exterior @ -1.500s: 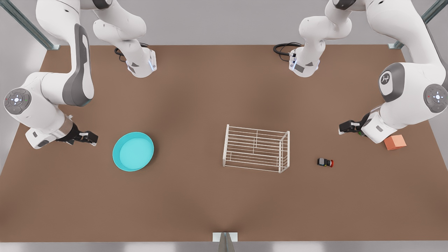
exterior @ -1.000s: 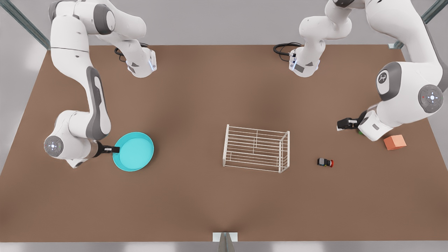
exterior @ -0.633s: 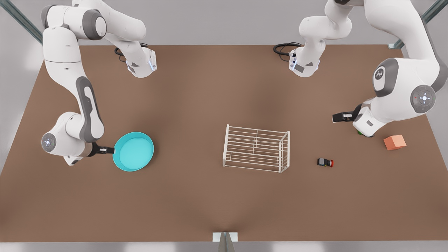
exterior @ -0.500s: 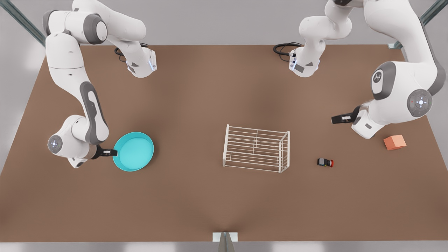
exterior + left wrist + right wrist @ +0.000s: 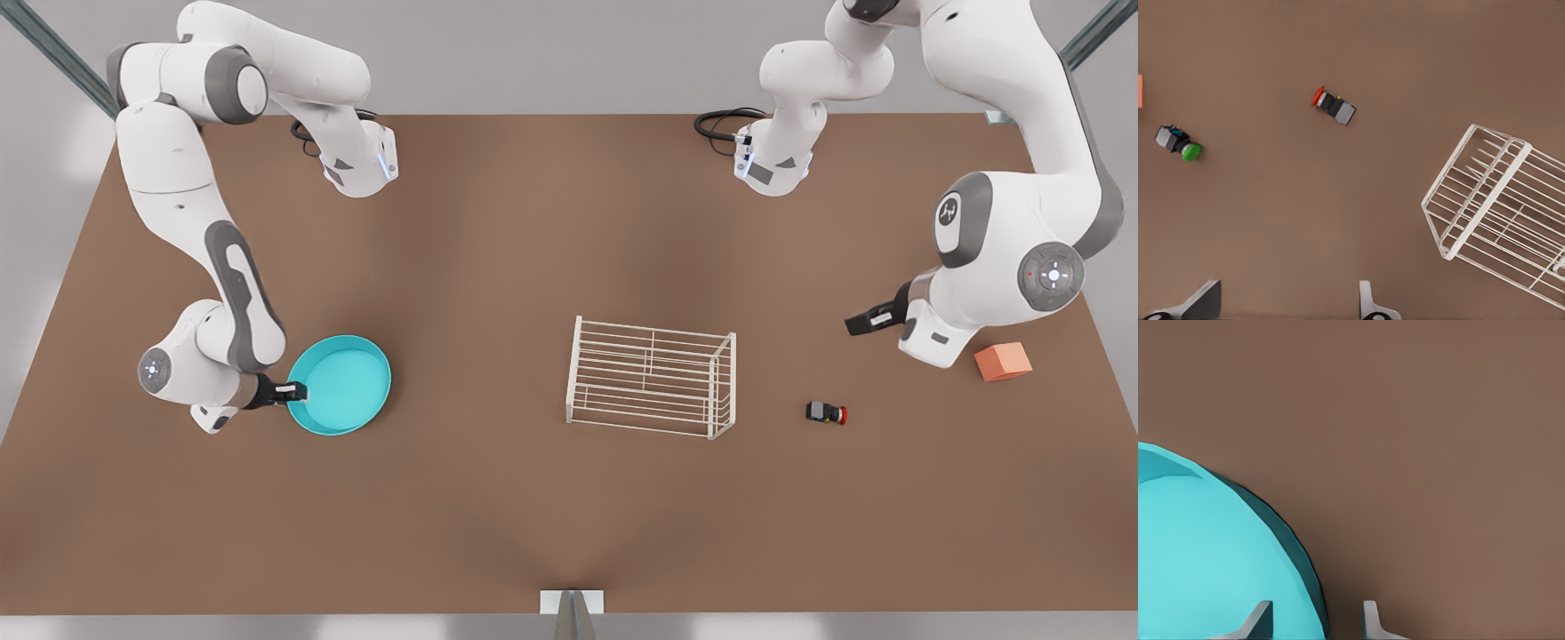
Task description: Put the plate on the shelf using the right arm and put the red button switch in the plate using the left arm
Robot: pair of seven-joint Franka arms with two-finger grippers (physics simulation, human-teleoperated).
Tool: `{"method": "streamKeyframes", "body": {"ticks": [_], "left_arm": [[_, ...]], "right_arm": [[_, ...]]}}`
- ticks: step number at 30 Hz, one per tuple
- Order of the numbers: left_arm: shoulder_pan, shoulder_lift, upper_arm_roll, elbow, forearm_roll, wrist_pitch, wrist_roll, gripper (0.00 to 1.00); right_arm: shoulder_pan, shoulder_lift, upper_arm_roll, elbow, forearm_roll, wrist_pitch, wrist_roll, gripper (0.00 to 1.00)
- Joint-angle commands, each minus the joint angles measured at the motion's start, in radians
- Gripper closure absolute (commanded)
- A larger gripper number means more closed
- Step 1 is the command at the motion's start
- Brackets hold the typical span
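The turquoise plate [image 5: 342,384] lies flat on the table at the front view's left. My right gripper [image 5: 298,391] is at its near-left rim, open, with one finger over the plate's inside [image 5: 1205,553] and the other outside the rim. The white wire shelf [image 5: 652,377] stands mid-table. To its right lies the red button switch [image 5: 826,412] on its side. My left gripper [image 5: 855,323] hovers above and right of the switch, open and empty; its wrist view looks down on the switch [image 5: 1333,107] and the shelf [image 5: 1498,213].
A salmon-orange cube [image 5: 1003,361] sits at the far right beside the left arm's wrist. A green-capped switch [image 5: 1178,143] lies near the red one. Both arm bases stand at the table's far edge.
My right gripper has moved from left of the plate to its rim and now straddles it. The left gripper has drifted slightly leftward and then back down a little.
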Motion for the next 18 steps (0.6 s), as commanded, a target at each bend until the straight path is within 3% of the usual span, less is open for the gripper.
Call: {"method": "streamKeyframes", "body": {"ticks": [1,6,8,18], "left_arm": [[-0.002,0.001,-0.001,0.001,0.013,-0.002,-0.179,0.00],[-0.003,0.006,-0.001,0.001,0.001,0.001,-0.281,0.00],[-0.005,0.009,-0.001,0.002,0.002,0.002,-0.294,0.00],[-0.002,0.018,0.000,0.002,-0.039,-0.007,-0.487,0.00]], "right_arm": [[-0.009,0.001,0.009,0.000,0.004,-0.001,-0.146,0.46],[-0.009,0.001,0.012,0.000,0.004,-0.023,-0.171,0.71],[-0.012,0.001,0.012,0.002,0.004,-0.027,-0.171,0.75],[-0.014,-0.076,0.048,0.011,0.056,-0.133,-0.196,0.79]]}}
